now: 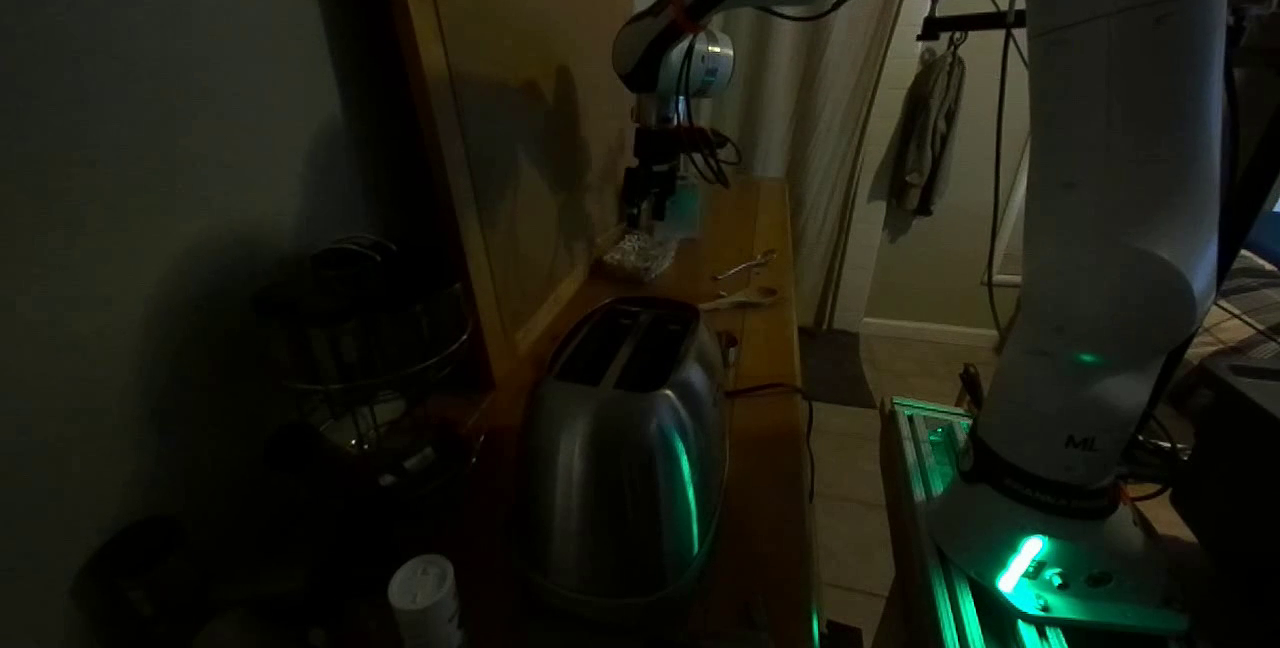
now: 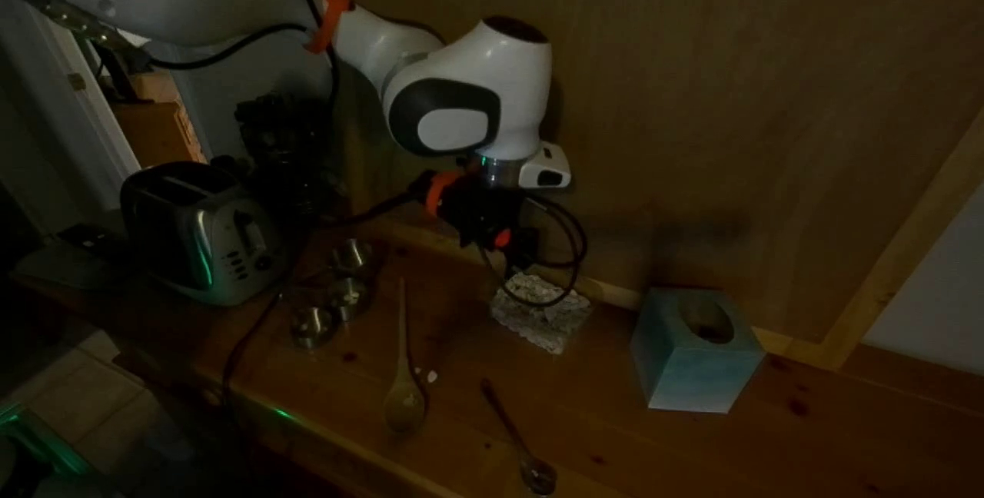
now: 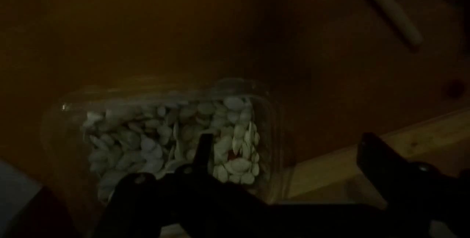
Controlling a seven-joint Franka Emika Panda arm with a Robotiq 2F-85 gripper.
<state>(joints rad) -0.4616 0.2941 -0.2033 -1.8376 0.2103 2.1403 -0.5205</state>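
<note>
My gripper (image 3: 286, 137) is open, with its fingers wide apart and nothing held between them. It points down just above a clear plastic container (image 3: 268, 120) of pale, seed-like pieces. The container also shows in both exterior views (image 1: 638, 256) (image 2: 540, 315), against the wooden back panel. In the wrist view one finger overlaps the seeds and the other is past the container's edge, over the panel's trim. I cannot tell whether a finger touches the container. The gripper shows dark in both exterior views (image 1: 648, 211) (image 2: 516, 256); a cable loop partly covers it.
A blue tissue box (image 2: 684, 375) stands beside the container. A wooden spoon (image 2: 403, 406) and a metal spoon (image 2: 507, 421) lie in front. Three small metal cups (image 2: 311, 327) and a toaster (image 2: 219, 240) with a cord stand farther along. The wooden panel (image 2: 692, 137) rises behind.
</note>
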